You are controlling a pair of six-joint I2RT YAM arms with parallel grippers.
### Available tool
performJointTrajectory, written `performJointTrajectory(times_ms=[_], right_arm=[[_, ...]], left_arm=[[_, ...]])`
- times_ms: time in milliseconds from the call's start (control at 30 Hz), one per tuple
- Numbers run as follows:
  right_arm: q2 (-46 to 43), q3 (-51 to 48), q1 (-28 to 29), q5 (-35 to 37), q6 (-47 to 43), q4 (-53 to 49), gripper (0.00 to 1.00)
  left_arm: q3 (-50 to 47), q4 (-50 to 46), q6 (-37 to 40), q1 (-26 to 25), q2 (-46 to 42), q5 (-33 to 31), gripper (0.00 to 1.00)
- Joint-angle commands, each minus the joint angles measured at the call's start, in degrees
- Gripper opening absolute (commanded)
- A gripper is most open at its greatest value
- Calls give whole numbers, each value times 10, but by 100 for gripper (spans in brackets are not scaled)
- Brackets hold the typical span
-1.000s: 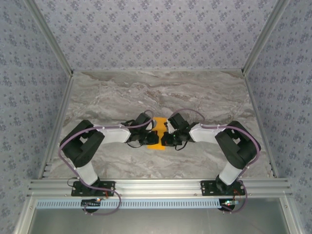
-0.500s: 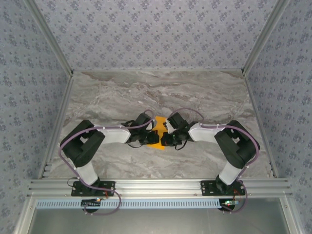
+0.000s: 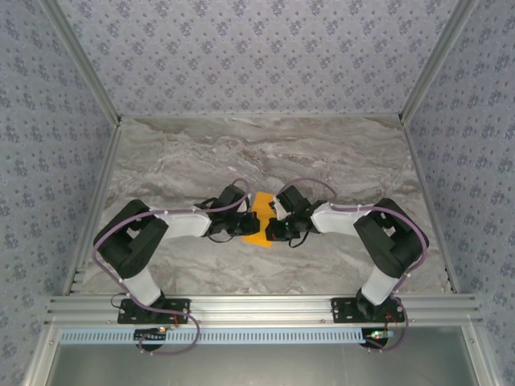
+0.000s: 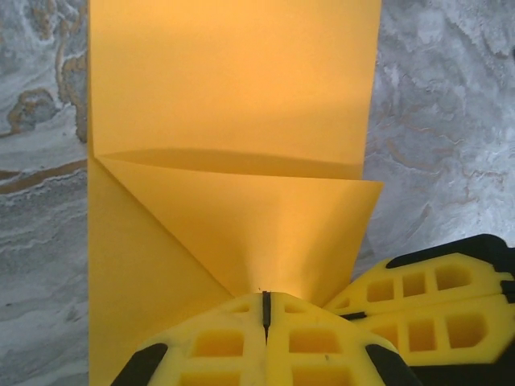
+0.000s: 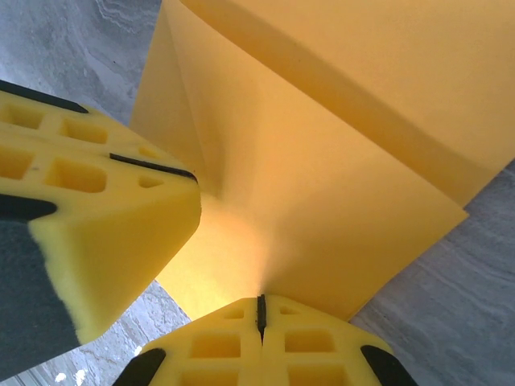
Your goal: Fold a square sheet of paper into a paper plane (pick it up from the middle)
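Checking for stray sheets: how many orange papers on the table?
1. The partly folded orange sheet lies mid-table under the left gripper and right gripper; another could hide beneath them.

My right gripper (image 5: 260,310), jaws pressed together, pinches the creased orange paper (image 5: 338,153) beside the left gripper (image 5: 183,174), above the marble table (image 5: 72,40).

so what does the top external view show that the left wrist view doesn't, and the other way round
Top external: the left arm and right arm whole from their bases, meeting at the orange paper mid-table, and the patterned walls.
Left wrist: the folds close up, a diagonal crease and a flap edge running toward the shut left gripper.
Both: the paper on the marble table, with the right gripper shut close beside the left.
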Motion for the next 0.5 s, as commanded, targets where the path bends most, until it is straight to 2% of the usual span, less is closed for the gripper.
performJointTrajectory(times_ms=[0,267,467], right_arm=[[55,-32,12,56,-7,-76,0],[56,-32,12,55,-11,-83,0],[60,-40,12,58,-23,-97,0]], left_arm=[[17,19,5,4,3,15,0],[29,20,5,9,60,12,0],[14,10,8,46,62,-19,0]])
